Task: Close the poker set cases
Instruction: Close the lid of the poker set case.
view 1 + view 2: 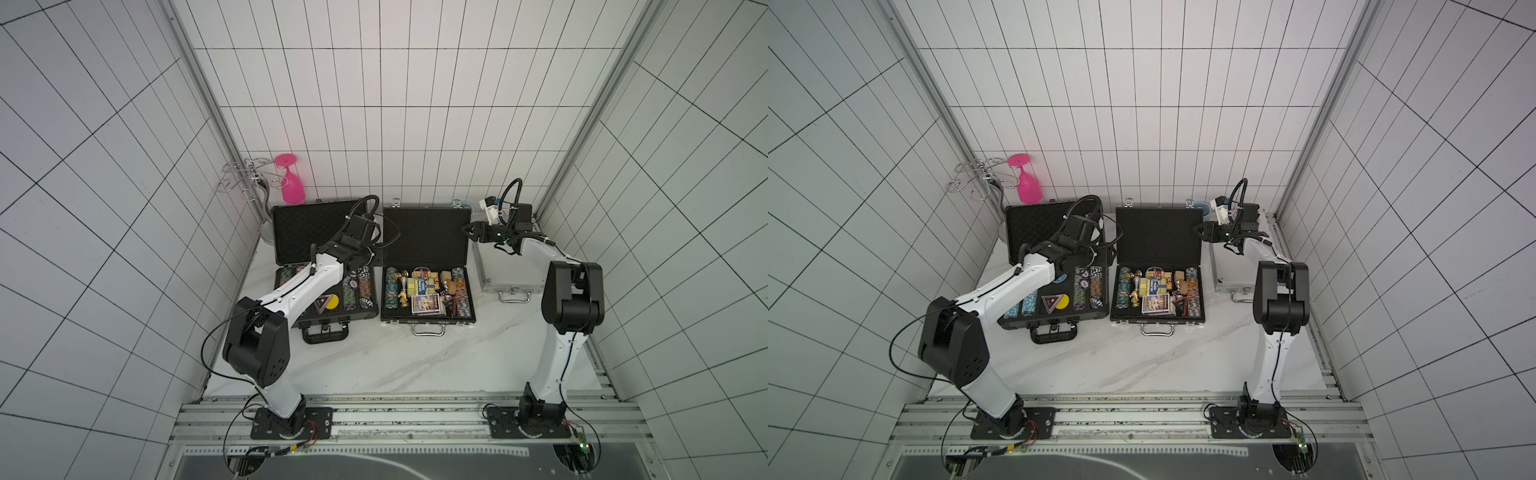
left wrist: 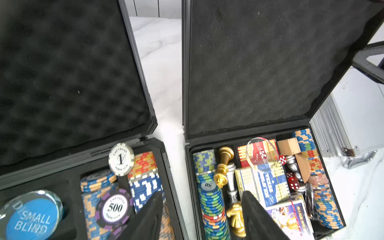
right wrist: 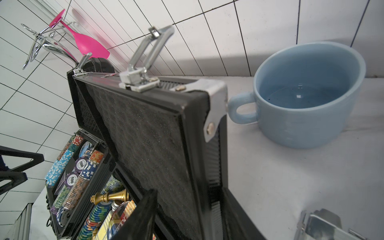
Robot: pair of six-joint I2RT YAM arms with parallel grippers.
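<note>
— What sits closest to you?
— My left fingers [image 2: 149, 218], dark wedges at the bottom edge of the left wrist view. The left gripper [image 2: 203, 192] is part open and holds nothing. Its tips frame the gap between two open cases.
— Which cases?
— In both top views, the large dark-grey case [image 1: 299, 232] is left of centre and the medium black case [image 1: 426, 241] is at centre, both with lids raised. The small silver case [image 1: 503, 272] lies shut to their right.
— And your right gripper [image 3: 190, 190]?
— It straddles the medium black case's lid edge. I cannot tell whether it pinches.
</note>
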